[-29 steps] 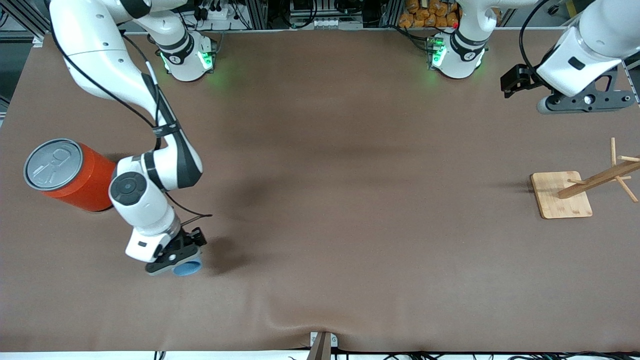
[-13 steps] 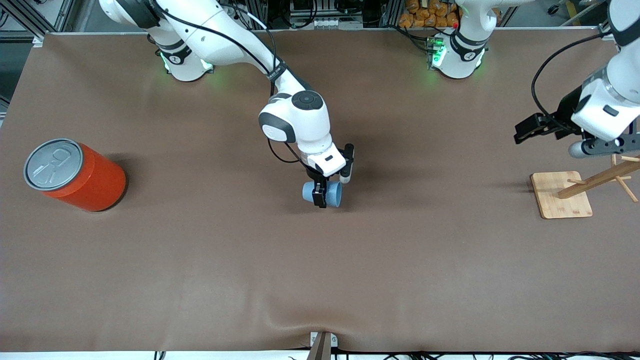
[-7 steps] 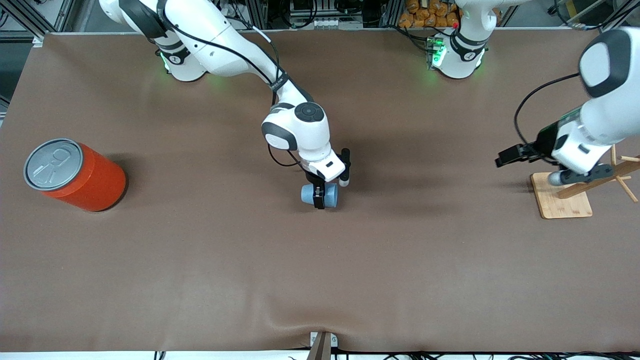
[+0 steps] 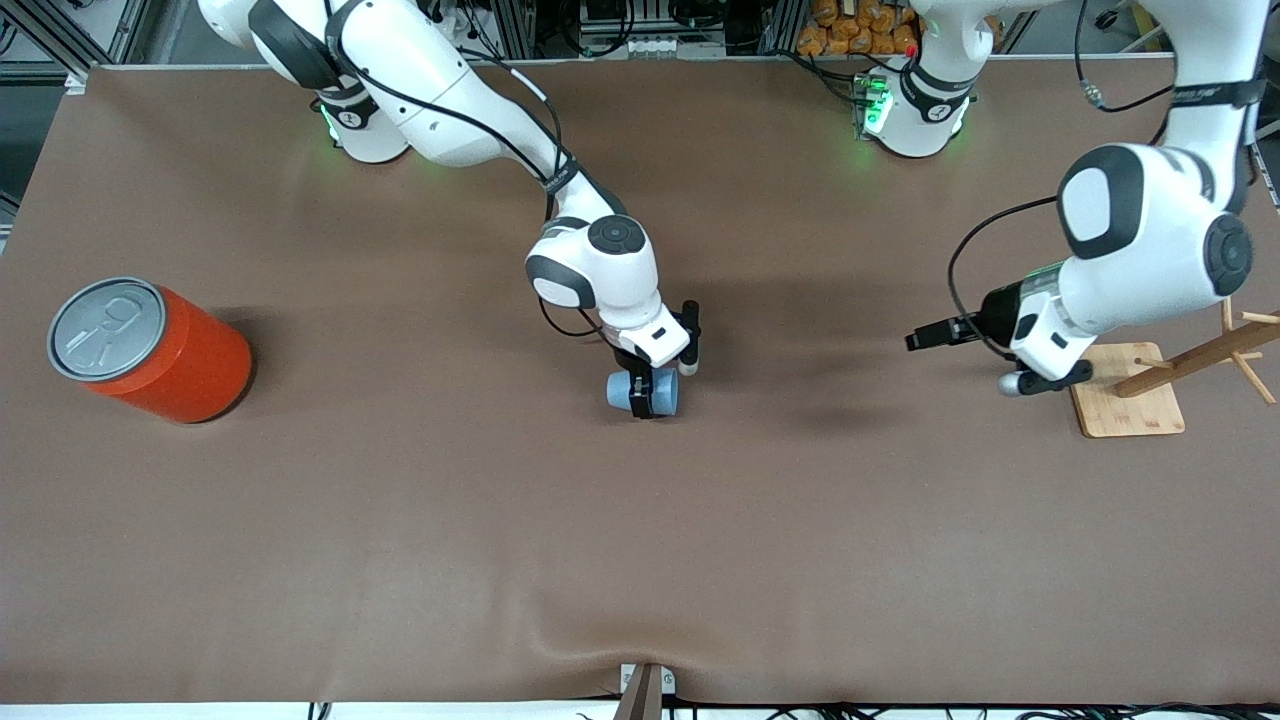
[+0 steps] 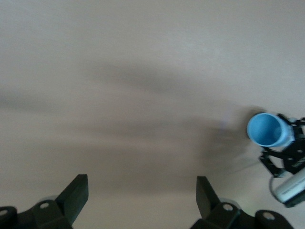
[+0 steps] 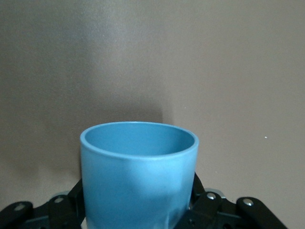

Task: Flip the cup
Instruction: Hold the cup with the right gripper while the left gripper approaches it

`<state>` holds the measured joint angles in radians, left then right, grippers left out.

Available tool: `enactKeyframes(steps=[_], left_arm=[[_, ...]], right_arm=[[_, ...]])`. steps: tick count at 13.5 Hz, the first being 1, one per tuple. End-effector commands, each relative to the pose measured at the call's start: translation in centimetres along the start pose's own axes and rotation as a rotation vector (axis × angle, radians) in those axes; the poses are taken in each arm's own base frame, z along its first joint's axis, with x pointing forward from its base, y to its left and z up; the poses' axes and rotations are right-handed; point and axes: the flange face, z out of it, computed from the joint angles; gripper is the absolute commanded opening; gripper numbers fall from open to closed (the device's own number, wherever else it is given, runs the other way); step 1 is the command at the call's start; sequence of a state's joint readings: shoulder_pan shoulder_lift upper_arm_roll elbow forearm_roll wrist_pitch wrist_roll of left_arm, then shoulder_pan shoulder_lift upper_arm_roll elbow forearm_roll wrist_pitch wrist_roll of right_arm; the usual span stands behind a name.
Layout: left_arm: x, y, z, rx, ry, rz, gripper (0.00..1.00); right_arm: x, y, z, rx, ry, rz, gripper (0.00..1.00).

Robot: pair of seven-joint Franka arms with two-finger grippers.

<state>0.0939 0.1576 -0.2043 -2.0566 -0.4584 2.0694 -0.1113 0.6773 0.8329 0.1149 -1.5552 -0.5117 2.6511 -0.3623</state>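
The small light-blue cup (image 4: 663,392) lies on its side in my right gripper (image 4: 641,394), over the middle of the table, with its open mouth toward the left arm's end. In the right wrist view the cup (image 6: 138,176) fills the space between the black fingers (image 6: 209,205), rim pointing away from the wrist. My left gripper (image 4: 1035,382) is open and empty, over the table beside the wooden rack. The left wrist view shows its two fingers wide apart around the gripper's midpoint (image 5: 143,186), and the cup (image 5: 266,130) farther off, mouth facing it.
A large orange can (image 4: 150,350) with a grey pull-tab lid stands at the right arm's end. A wooden rack with pegs on a square bamboo base (image 4: 1125,400) stands at the left arm's end, close to my left gripper. Brown cloth covers the table.
My right gripper carried the cup from near the can to the table's middle and now holds almost still. My left arm swung down from the table's end past the rack toward the middle.
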Motion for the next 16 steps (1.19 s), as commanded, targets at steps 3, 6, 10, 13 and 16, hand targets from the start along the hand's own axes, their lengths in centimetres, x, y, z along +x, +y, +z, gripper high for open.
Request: enactKeyframes(steps=[3,6,10,13,16], left_arm=[[1.7,-1.0,4.9,-0.211,-0.068,-0.011,1.0],[2.4,-1.6,7.9,-0.313,-0.089,0.008,1.0],[2.6,-0.9,11.5,-0.463,-0.119,-0.019,0.88],[2.8,0.1,14.2,-0.596,-0.108,0.005,0.79],[3.1,1.7,15.6,-0.666,-0.104,0.002,0.71]], right_arm=[[0.0,0.5,0.3,-0.032,0.06,-0.043,1.0],[0.2,0.3,0.0,-0.033,0.062,-0.042,1.0],[0.5,0.1,-1.1,-0.035,0.069,-0.038,1.0],[0.6,0.4,-2.2,-0.039,0.069,-0.036,1.0],[0.7,0.3,-3.7,-0.039,0.079,-0.036,1.0]])
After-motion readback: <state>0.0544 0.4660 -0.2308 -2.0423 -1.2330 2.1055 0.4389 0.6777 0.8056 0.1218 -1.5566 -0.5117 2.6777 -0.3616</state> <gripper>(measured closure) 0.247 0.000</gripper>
